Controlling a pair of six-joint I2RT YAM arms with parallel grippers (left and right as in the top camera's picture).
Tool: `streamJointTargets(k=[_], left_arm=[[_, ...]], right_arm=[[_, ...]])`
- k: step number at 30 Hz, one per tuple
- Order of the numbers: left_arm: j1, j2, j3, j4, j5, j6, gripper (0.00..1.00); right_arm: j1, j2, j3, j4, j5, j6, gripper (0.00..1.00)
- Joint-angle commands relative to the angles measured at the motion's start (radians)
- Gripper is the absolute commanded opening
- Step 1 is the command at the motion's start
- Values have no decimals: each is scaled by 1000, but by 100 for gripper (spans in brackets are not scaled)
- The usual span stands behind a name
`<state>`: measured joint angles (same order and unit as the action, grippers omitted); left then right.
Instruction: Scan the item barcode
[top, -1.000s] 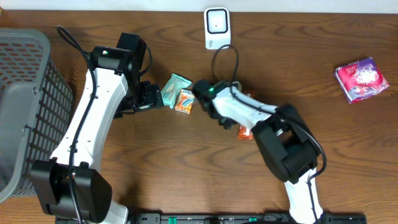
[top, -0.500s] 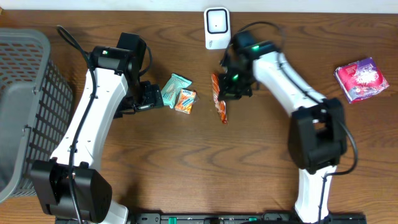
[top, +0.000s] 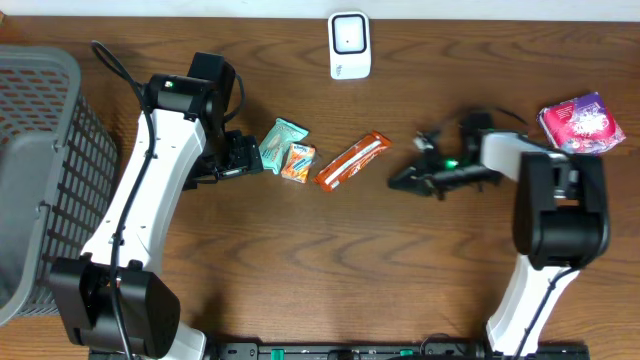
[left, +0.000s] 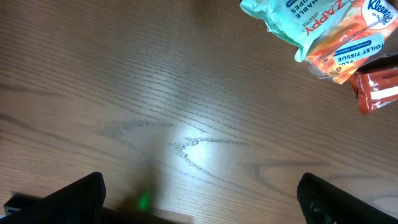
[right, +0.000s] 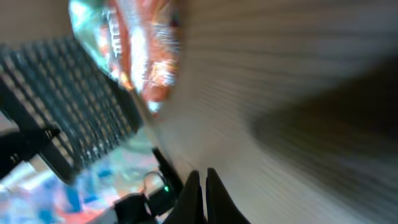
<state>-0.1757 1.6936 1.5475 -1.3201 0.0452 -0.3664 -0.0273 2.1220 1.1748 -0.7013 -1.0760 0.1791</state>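
An orange snack bar (top: 352, 161) lies flat on the table below the white barcode scanner (top: 349, 45). My right gripper (top: 398, 182) is shut and empty, low over the wood, a short way right of the bar. Its wrist view is blurred, with the bar (right: 149, 50) ahead of the shut fingertips (right: 202, 193). My left gripper (top: 260, 158) stands open beside a teal wipes pack (top: 284, 136) and an orange tissue pack (top: 298, 161). In the left wrist view both packs (left: 298, 18) (left: 348, 46) lie well beyond the open gripper (left: 199, 199), over bare wood.
A grey mesh basket (top: 40, 180) stands at the table's left edge. A pink patterned pack (top: 581, 127) lies at the far right. A black cable (top: 378, 95) trails along the right arm.
The right arm has swung from the left-centre past the scanner to the right. The orange bar, carried half a second ago, now lies on the table. The left arm has not moved.
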Motion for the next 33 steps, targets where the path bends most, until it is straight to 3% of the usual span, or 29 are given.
streamJointTargets(k=[1, 5, 8, 9, 12, 16, 24, 29, 33], left_arm=[[2, 6, -1, -3, -16, -2, 98], [2, 6, -1, -3, -16, -2, 98], [2, 6, -1, -3, -16, -2, 98], [2, 6, -1, -3, -16, -2, 98], [2, 6, -1, -3, -16, -2, 98], [2, 6, -1, -3, -16, -2, 98], [2, 6, -1, -3, -16, -2, 98], [2, 6, -1, -3, -16, -2, 98], [2, 6, -1, -3, -16, -2, 98]], right_arm=[[-85, -18, 10, -48, 24, 20, 1], [-97, -77, 56, -118, 33, -12, 4], [-49, -149, 106, -151, 157, 10, 15], [-26, -172, 120, -153, 227, 35, 25], [82, -237, 150, -140, 517, 169, 65], [237, -251, 151, -74, 758, 395, 90], [396, -161, 151, 57, 812, 750, 86], [431, -108, 151, 190, 718, 807, 85], [451, -78, 151, 193, 719, 880, 84]])
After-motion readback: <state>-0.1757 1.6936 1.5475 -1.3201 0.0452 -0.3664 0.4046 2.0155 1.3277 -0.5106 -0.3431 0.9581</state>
